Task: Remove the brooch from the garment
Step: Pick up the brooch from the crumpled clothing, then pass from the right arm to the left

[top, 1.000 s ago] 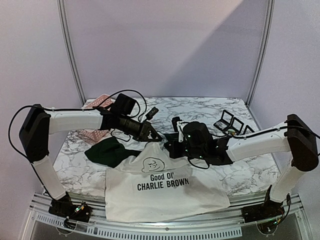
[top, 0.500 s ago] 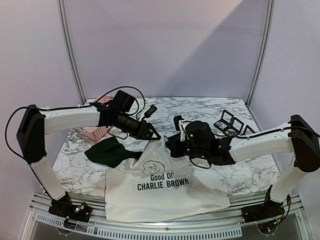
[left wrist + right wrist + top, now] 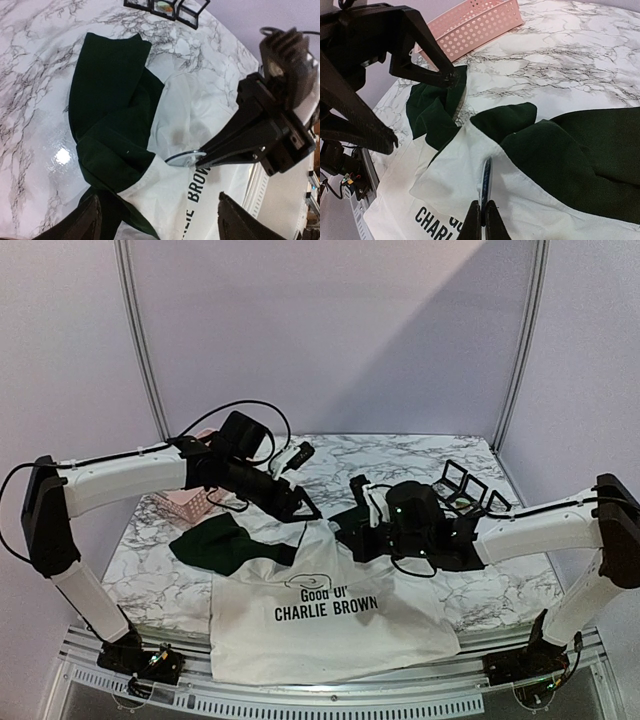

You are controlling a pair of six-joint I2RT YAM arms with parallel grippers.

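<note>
The garment [image 3: 330, 630], a white T-shirt with dark green sleeves, lies at the table's front. My right gripper [image 3: 484, 212] is shut on the brooch [image 3: 486, 182], a thin round disc seen edge-on, still against the raised white fabric [image 3: 445, 170] near the collar. In the left wrist view the same brooch [image 3: 186, 158] sits at the tips of the right gripper [image 3: 202, 157]. My left gripper [image 3: 159, 200] stands open above the shirt with nothing between its fingers. From above, the left gripper [image 3: 300, 508] hovers just left of the right gripper [image 3: 350, 532].
A pink perforated basket [image 3: 185, 502] stands at the back left on the marble table [image 3: 400, 455]. Black wire-frame boxes [image 3: 462, 485] sit at the back right. One green sleeve [image 3: 215, 545] lies bunched to the left of the shirt.
My left gripper has opened, let go of the fabric and drawn back to the left. The right gripper stays shut on the brooch and has shifted right, and the shirt's chest has sagged down towards the lettering.
</note>
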